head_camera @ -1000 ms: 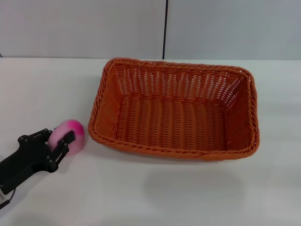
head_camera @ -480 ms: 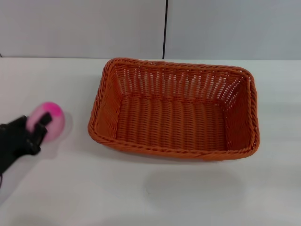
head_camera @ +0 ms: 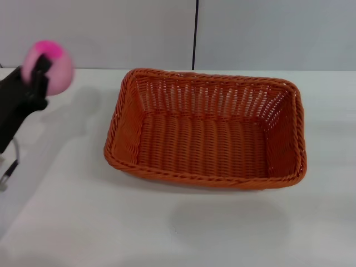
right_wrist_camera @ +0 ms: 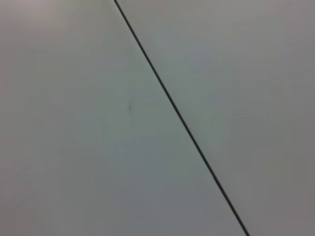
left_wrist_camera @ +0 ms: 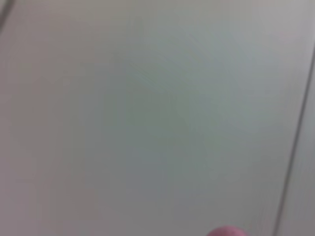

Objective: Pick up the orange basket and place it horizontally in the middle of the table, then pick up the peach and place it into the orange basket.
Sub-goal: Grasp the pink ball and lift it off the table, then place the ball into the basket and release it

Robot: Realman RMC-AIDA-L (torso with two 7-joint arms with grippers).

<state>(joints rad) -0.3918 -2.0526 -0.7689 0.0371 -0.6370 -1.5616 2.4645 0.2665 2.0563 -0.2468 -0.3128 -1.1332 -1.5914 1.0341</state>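
Note:
The orange basket (head_camera: 208, 128) lies lengthwise across the middle of the white table (head_camera: 139, 222), open side up and empty inside. High above the table's left side, my left gripper (head_camera: 41, 69) is shut on the pink peach (head_camera: 54, 64), well to the left of the basket and above its rim level. A sliver of the peach (left_wrist_camera: 227, 231) shows in the left wrist view against a plain wall. My right gripper is out of view; its wrist view shows only a wall with a dark seam.
A grey wall with a vertical dark seam (head_camera: 195, 34) stands behind the table. A thin cable (head_camera: 10, 167) hangs from the left arm near the table's left edge.
The left gripper has risen from table level beside the basket's left front corner, carrying the peach up and to the left. The basket has not moved.

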